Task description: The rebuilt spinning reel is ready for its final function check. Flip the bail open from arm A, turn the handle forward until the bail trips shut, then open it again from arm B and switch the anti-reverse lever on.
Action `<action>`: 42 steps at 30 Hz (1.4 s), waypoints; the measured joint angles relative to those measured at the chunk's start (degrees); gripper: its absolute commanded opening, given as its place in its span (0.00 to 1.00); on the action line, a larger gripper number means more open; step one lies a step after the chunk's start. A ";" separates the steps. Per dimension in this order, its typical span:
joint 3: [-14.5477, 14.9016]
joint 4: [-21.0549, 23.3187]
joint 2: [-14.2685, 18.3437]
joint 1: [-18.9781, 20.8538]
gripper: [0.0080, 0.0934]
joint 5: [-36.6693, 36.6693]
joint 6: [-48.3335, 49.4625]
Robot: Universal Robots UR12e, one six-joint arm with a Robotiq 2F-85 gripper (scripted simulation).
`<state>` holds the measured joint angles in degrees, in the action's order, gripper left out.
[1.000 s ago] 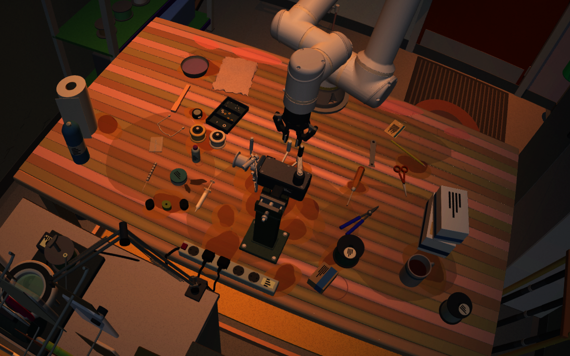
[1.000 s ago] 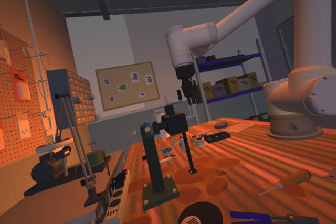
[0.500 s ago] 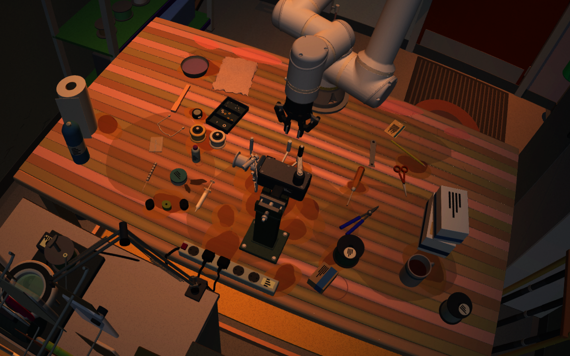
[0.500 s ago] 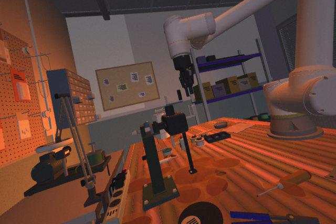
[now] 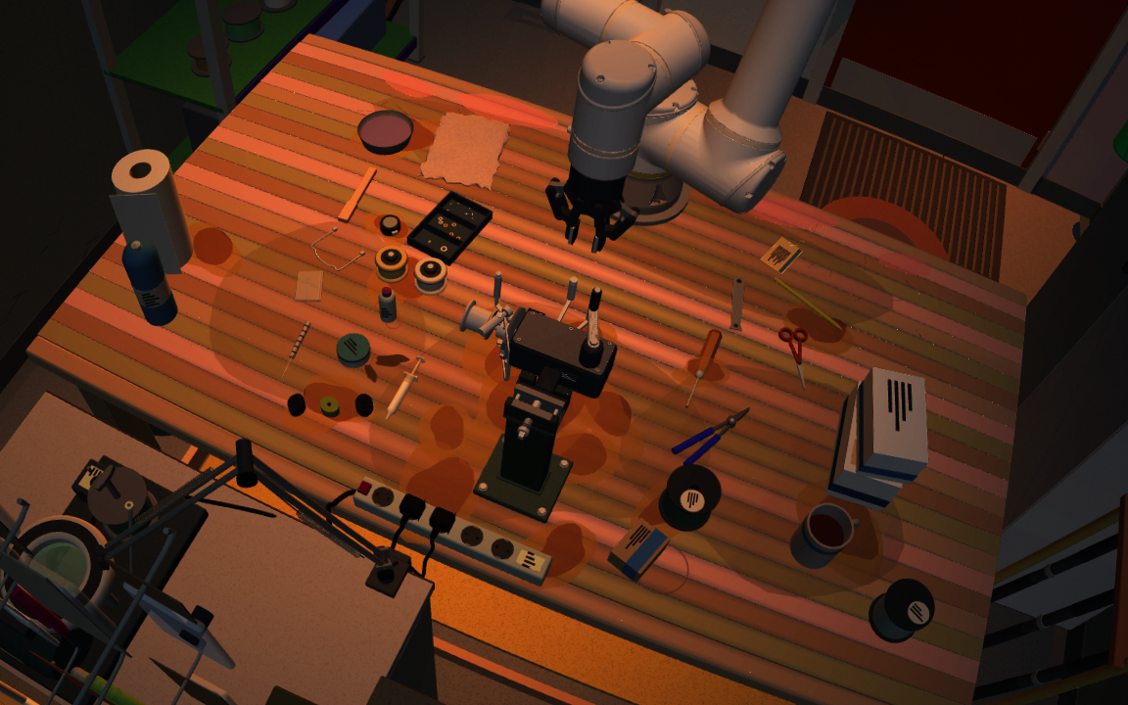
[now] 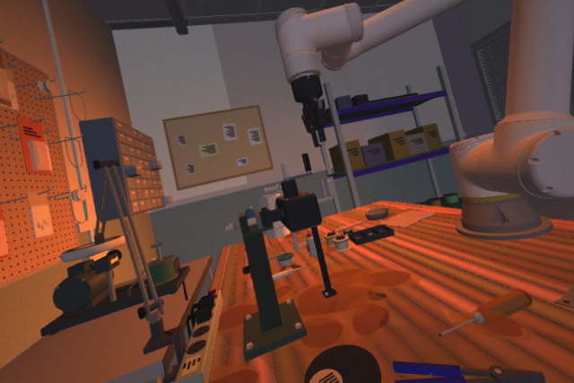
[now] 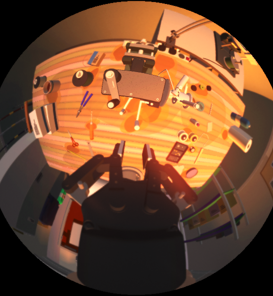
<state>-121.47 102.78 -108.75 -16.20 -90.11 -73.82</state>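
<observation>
My gripper [image 5: 596, 238] [image 6: 317, 138] [image 7: 133, 150] hangs high in the air behind the spinning reel [image 5: 561, 349] [image 6: 296, 210] [image 7: 134, 87], partly open and holding nothing. The reel's dark box body sits clamped on a black stand [image 5: 526, 443] [image 6: 264, 277] at the middle of the bench. Its crank handle [image 5: 592, 326] [image 7: 113, 91] stands up at the right end of the body, ending in a black knob. The spool and the thin wire bail [image 5: 489, 320] [image 7: 181, 92] stick out at the left end. Two slim levers with pale tips [image 7: 130, 111] reach from the body toward the gripper's side.
A black parts tray [image 5: 450, 226] lies left of the gripper with two spools [image 5: 411, 267] beside it. A screwdriver [image 5: 702, 361], blue pliers [image 5: 709, 433], scissors [image 5: 795, 344] and stacked boxes [image 5: 884, 434] lie right of the reel. A power strip [image 5: 454, 530] runs along the front edge.
</observation>
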 measured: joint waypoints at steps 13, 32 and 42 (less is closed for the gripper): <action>2.79 -3.44 -0.65 0.00 0.35 0.00 0.00; 4.12 -5.02 -0.88 0.00 0.35 0.00 0.00; 4.13 -5.03 -0.88 0.00 0.35 0.00 0.00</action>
<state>-117.34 97.75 -109.62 -16.20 -90.11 -73.82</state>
